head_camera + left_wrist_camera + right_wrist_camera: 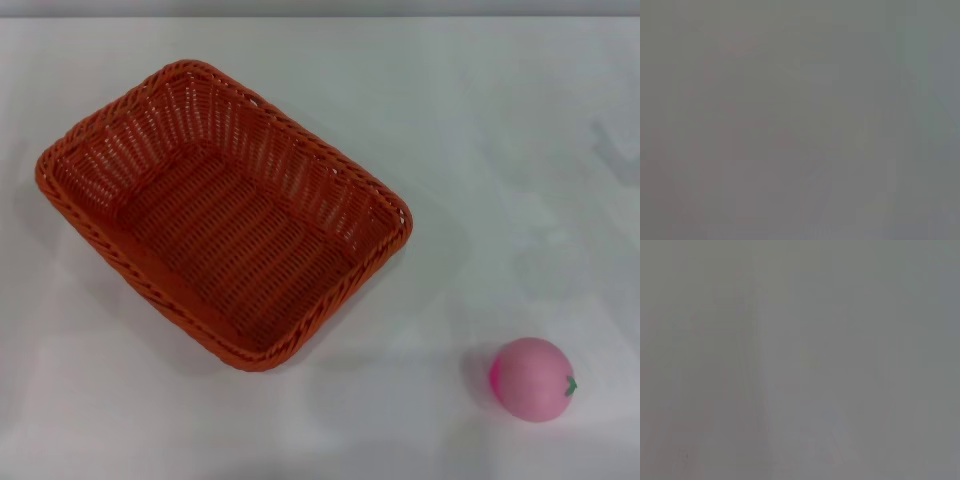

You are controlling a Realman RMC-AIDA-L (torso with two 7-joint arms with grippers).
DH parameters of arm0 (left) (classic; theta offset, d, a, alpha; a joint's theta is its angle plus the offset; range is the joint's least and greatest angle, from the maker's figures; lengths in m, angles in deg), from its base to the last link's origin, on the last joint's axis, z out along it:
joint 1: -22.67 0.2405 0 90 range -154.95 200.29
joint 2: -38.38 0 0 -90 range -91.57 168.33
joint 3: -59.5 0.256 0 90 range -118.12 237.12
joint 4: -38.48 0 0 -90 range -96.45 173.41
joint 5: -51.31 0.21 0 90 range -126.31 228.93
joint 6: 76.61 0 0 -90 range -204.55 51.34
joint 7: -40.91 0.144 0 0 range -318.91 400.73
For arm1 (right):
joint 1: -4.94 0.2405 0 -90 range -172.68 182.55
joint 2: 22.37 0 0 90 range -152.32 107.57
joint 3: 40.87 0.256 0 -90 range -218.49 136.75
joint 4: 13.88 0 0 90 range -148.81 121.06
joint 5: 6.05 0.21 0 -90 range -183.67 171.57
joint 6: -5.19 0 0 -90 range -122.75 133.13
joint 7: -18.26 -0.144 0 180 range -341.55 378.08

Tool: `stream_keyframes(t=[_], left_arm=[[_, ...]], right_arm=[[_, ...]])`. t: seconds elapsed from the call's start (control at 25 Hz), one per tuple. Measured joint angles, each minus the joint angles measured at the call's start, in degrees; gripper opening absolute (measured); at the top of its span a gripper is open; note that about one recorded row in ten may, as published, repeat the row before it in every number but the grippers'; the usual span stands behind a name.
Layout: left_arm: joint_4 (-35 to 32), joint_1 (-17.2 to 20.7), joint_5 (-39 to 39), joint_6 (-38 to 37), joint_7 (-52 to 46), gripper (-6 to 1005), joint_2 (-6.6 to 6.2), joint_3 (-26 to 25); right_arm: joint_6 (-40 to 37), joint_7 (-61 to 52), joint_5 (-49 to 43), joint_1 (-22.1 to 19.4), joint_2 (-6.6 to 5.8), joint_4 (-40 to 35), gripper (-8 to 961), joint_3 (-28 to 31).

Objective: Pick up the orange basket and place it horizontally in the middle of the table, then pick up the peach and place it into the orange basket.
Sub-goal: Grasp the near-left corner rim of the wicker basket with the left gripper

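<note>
Left-centre of frame: orange basket [222, 215], skewed on bench [500, 150] | lower right: peach [533, 379], well apart | claws unseen, state unknown | step: none begun; you grip basket rim first.

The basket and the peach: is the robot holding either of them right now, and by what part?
Nothing is held. The orange basket sits askew on the table, the peach lies apart from it, and neither tool is in view.
</note>
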Motion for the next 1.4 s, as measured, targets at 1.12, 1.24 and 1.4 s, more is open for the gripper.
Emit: stream_keyframes(t=[1.12,1.24,1.4], left_arm=[[24.43,0.34,32.01,-3.2,-42.28,862,-0.42,0.09],[33.7,-0.6,44.19,-1.8,-55.84,862,-0.56,0.09],[42.22,-4.48,58.96,5.12,-71.59,862,-2.43,0.09]], right_arm=[[0.19,0.01,0.08,0.68,-0.1,-0.83,872,0.0],[0.21,0.01,0.24,0.85,-0.1,-1.12,872,0.01],[0.29,0.0,0.39,0.77,-0.07,-1.32,872,0.29]])
